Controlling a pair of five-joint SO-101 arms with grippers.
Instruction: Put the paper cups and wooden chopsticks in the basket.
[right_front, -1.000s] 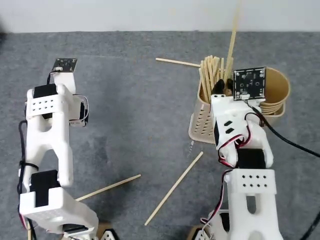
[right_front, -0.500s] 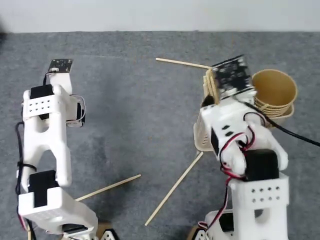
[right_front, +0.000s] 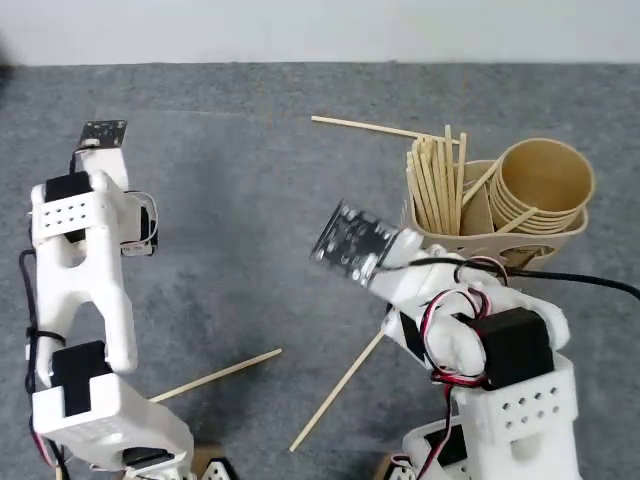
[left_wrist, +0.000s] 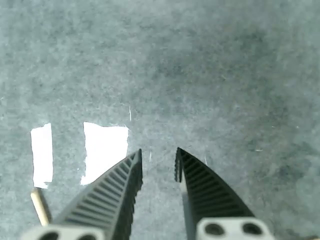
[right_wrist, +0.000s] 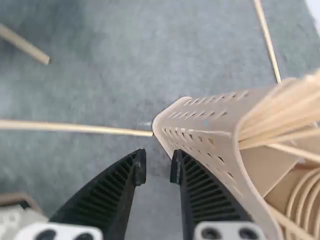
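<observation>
Inside the basket (right_front: 480, 243) sit the stacked paper cups (right_front: 545, 185) and a bundle of wooden chopsticks (right_front: 435, 185); left to do on the table (right_front: 250, 220): far chopstick (right_front: 365, 126) behind the basket, near chopstick (right_front: 340, 390) and outer chopstick (right_front: 215, 375) in front of it, one more by the left arm. Right end effector (right_wrist: 157, 157) beside the basket's corner, slightly spread, empty; left end effector (left_wrist: 158, 152) well apart from the basket (same: spread, empty). Cup count unclear; right arm hides the basket's front

basket (right_front: 500, 243): one
paper cups (right_front: 545, 185): one nested stack, upper right; rims too tight to count
loose chopsticks (right_front: 370, 126) (right_front: 345, 392) (right_front: 215, 375): four on the bench
bundled chopsticks (right_front: 435, 185): one bunch, too crowded to count
arms (right_front: 85, 270) (right_front: 470, 340): two
white tape patches (left_wrist: 41, 154) (left_wrist: 104, 150): two
</observation>
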